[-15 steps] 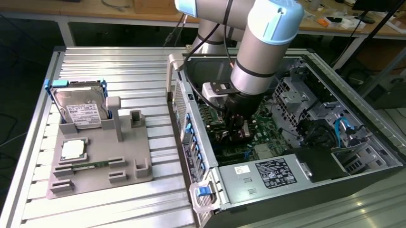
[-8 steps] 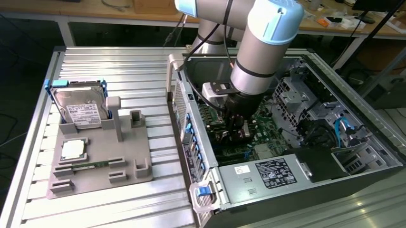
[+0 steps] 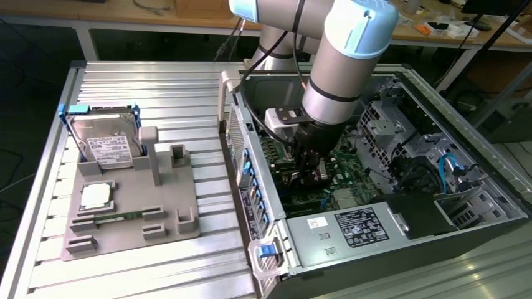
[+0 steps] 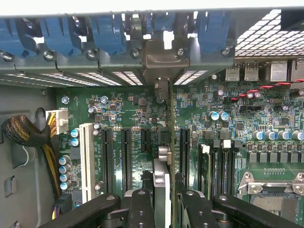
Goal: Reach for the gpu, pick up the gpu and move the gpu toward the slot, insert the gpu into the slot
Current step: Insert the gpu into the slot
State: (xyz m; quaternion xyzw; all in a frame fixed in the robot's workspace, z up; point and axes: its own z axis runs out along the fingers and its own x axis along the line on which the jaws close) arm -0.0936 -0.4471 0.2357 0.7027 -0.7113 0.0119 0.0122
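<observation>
- Gripper (image 4: 161,202) is down inside the open pc case (image 3: 465,230), over the motherboard (image 4: 118,111), per ext view.
- Fingers (image 4: 141,209) are clamped on the gpu (image 4: 161,185); the card is seen edge-on btwn them in the wrist view.
- Card hangs straight below the gripper, its long axis running away from the wrist cam toward the case's rear wall, parallel to the black expansion slots (image 4: 126,152).
- Its metal end bracket (image 4: 164,59) stands at the rear openings, next to the blue slot latches (image 4: 107,31).
- Card's lower edge looks lined up w/ the slot beneath; can't tell if it's seated or just above.
- Outside the case, on the ext view's left: grey fixture tray (image 3: 124,215) w/ hard drive (image 3: 104,143).
</observation>
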